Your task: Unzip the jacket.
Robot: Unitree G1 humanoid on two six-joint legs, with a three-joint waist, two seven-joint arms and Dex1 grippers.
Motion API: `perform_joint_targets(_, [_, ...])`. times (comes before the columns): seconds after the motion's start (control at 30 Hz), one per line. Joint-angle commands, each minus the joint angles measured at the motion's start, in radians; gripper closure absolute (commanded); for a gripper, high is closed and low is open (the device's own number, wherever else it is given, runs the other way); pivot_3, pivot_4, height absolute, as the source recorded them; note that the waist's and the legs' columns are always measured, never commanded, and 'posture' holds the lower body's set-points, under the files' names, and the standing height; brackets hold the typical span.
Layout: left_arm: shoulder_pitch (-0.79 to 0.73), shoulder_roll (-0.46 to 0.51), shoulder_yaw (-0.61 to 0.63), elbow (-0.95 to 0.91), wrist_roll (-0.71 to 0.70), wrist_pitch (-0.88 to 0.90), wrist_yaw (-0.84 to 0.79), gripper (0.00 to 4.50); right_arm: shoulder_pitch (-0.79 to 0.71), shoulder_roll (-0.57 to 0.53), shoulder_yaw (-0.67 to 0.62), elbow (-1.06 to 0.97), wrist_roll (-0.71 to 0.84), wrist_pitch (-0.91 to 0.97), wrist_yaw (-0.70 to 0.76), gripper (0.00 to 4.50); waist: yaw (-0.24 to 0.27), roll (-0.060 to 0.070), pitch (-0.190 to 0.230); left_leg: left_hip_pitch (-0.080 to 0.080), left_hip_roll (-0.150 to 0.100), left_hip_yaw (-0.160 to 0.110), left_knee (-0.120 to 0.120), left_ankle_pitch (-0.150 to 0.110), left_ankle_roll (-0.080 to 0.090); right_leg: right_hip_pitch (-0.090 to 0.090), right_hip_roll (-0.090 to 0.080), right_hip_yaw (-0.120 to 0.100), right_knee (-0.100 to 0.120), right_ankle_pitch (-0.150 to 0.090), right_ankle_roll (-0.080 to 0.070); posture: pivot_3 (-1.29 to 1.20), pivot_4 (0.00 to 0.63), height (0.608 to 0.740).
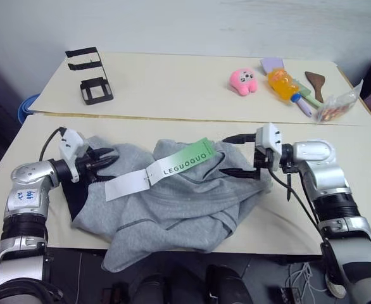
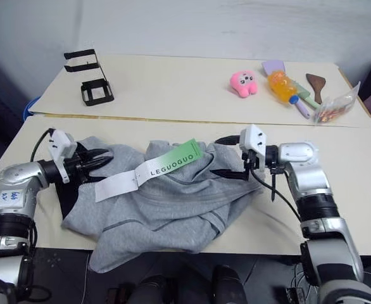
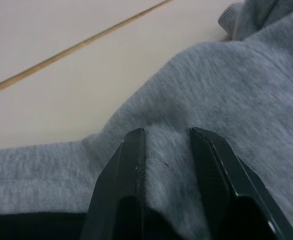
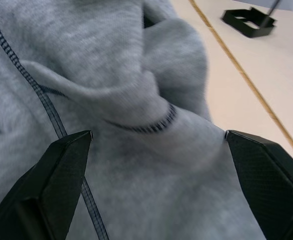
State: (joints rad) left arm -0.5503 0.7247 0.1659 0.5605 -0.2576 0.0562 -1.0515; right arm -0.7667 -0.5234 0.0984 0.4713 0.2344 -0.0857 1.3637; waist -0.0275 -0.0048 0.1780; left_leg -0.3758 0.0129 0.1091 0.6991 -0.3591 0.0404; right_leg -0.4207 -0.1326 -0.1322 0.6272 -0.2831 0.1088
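Note:
The jacket [image 1: 173, 202], light grey fleece with dark stitching, lies crumpled on the near table, and one fold hangs over the front edge. A green "LEGUOGUO" tag [image 1: 187, 158] and a white tag [image 1: 125, 185] lie on top of it. My left gripper [image 1: 104, 159] is at the jacket's left edge. Its fingers [image 3: 129, 170] stand a little apart over a grey fold. My right gripper [image 1: 226, 154] is at the jacket's right side, pointing left. Its jaws are wide open, with bunched fabric and a dark-stitched seam [image 4: 141, 127] in front of them.
On the far table stand a black wire rack [image 1: 92, 79], a pink plush toy [image 1: 242, 82], an orange bottle [image 1: 282, 85], a wooden spatula [image 1: 316, 84] and a clear snack bag [image 1: 337, 106]. A seam [image 1: 173, 118] divides the two tables. A blue object [image 1: 26, 104] sits beyond the left edge.

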Motion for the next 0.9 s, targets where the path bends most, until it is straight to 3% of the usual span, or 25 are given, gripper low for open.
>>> perform_joint_targets(0.03, [-0.017,0.019,-0.006,0.006,0.013,-0.011,-0.008,3.11,-0.029,0.029,0.004,-0.018,0.038,0.007,0.037,0.63,0.0,0.0,0.0,0.0,0.0,0.0,0.0,0.0,0.0,0.0,0.0,0.0,0.0,0.0,0.0,0.0,0.15,0.74])
perform_joint_targets(0.23, [-0.04,0.0,-0.009,0.034,0.033,-0.005,0.048,4.5,-0.061,0.067,-0.026,0.025,0.022,-0.051,-0.026,2.58,-0.002,0.0,0.0,0.0,0.0,-0.001,0.0,0.0,0.0,0.001,0.0,0.0,0.0,0.0,0.0,0.0,0.15,0.74])
perform_joint_targets(0.4, [-0.046,-0.017,-0.019,0.045,0.048,0.001,0.089,4.5,-0.097,0.02,-0.039,0.056,-0.033,-0.066,-0.113,4.3,0.0,0.0,0.0,0.0,0.0,-0.001,0.0,0.0,0.0,0.001,0.0,0.0,0.0,0.0,0.0,0.0,0.15,0.74])
perform_joint_targets(0.43, [-0.049,-0.023,-0.021,0.049,0.057,-0.009,0.112,4.5,-0.115,0.008,-0.043,0.068,-0.053,-0.063,-0.148,4.47,0.0,0.0,0.0,0.0,0.0,-0.001,0.0,0.0,0.0,0.001,0.0,0.0,0.0,0.0,0.0,0.0,0.15,0.74])
perform_joint_targets(0.73, [-0.128,-0.117,0.032,0.095,0.072,-0.065,0.364,4.5,-0.307,0.024,-0.028,0.343,-0.232,-0.128,-0.518,4.47,0.0,0.0,0.0,0.0,-0.001,-0.001,0.0,0.0,0.0,0.001,-0.001,0.0,0.001,0.0,0.0,0.0,0.15,0.74])
perform_joint_targets(0.9, [-0.174,-0.169,0.065,0.123,0.075,-0.083,0.513,4.5,-0.371,0.082,-0.016,0.543,-0.282,-0.109,-0.624,4.47,-0.005,0.0,0.0,0.0,0.0,-0.002,0.0,0.0,0.0,0.001,-0.001,-0.001,0.001,0.0,0.0,0.0,0.15,0.74])
